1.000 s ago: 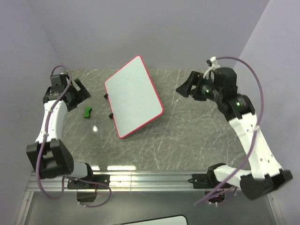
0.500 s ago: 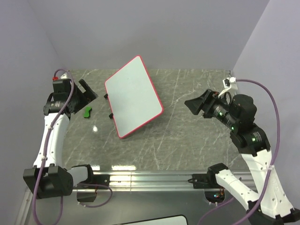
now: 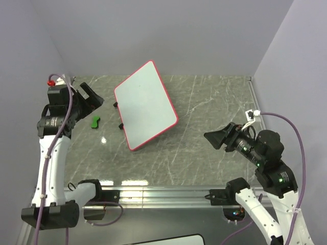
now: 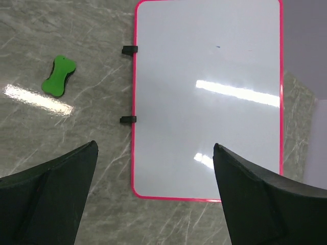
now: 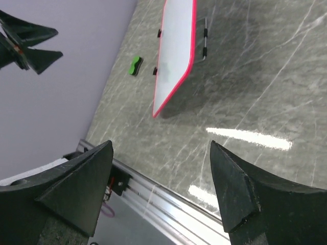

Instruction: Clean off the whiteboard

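Whiteboard (image 3: 145, 105) with a thin red-pink frame is sitting on the grey marbled bench (image 3: 204, 102), left of centre and toward the far side, turned at an angle to the bench edges. In the right wrist view the whiteboard (image 5: 176, 51) is showing almost edge-on and looking tilted, casting a shadow on the stone beside it, with a thin grey rod (image 5: 205, 38) standing just behind it. In the left wrist view the whiteboard (image 4: 207, 97) is looking almost fully white, carrying only a tiny dark speck and glare from the lights. Two small black clips (image 4: 130, 50) are sticking out from one long edge. A small green eraser (image 3: 95, 121) is lying on the bench near that clipped edge, apart from the board.

The left tool (image 3: 92, 102) is hovering over the left side of the bench, near the eraser, with its fingers spread wide and gripping nothing. From its own camera, the left tool (image 4: 154, 148) is looking down on the board and the eraser (image 4: 59, 75).

The right tool (image 3: 212, 139) is hanging above the right side of the bench, well apart from the board, fingers spread and holding nothing. A metal rail (image 3: 163, 194) is running along the near edge.
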Available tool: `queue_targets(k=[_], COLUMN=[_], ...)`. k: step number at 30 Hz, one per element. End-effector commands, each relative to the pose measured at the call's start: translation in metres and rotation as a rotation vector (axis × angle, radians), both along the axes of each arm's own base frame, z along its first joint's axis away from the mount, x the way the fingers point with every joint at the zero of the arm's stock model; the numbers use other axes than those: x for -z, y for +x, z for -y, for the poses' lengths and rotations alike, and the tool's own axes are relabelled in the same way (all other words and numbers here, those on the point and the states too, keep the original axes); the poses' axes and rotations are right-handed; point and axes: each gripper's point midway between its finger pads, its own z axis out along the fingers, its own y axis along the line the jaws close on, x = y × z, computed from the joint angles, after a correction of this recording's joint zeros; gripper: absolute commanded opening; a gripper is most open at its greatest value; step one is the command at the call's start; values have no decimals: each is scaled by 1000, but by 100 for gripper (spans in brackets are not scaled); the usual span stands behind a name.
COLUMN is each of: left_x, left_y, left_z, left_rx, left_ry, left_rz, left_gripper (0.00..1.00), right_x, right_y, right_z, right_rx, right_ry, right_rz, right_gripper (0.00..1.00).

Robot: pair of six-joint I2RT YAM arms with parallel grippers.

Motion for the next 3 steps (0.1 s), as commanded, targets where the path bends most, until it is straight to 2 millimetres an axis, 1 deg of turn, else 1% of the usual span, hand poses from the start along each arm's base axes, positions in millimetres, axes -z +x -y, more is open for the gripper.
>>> queue_targets(k=[1, 2, 3], left_x=[-33, -35, -30], left_y=[-16, -18, -21], left_z=[-4, -5, -6], left_rx=[-23, -24, -22], left_ry=[35, 44, 60], left_rz=[82, 82, 54], left_gripper=[99, 99, 100], right_x=[2, 2, 2], right_y=[-12, -13, -15], right_z=[0, 1, 1], right_rx=[-24, -26, -27], right_ry=[7, 0, -4], right_rz=[4, 9, 12], right_gripper=[83, 83, 83])
